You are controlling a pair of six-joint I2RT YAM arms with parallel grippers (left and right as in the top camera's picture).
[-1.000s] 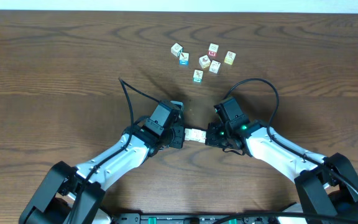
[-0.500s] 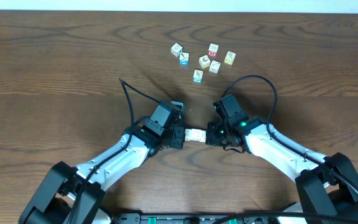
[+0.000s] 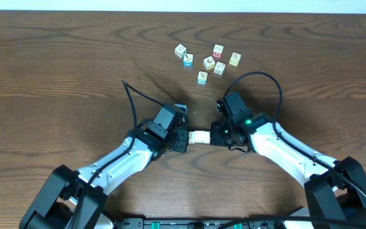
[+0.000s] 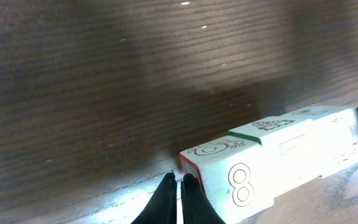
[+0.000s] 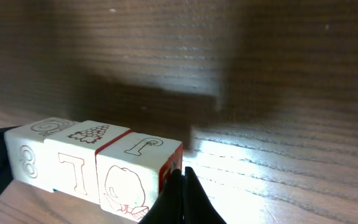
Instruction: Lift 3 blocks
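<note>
Three cream blocks sit end to end in one short row between my two grippers. The left gripper is shut, and its closed tips press against the red-edged end of the row. At the other end the right gripper is shut too. Its closed tips press on the red end face of the blocks. Printed marks show on the faces: an 8, a snail, grapes and a letter. A dark shadow lies on the wood behind the row, which seems to hang just above the table.
Several loose small cubes with coloured faces lie scattered at the back of the wooden table. A black cable rises from the left arm, and another cable loops over the right arm.
The right wrist has shifted slightly up and left, and the row of blocks has moved a touch with it. Both grippers stay shut against the row's ends.
</note>
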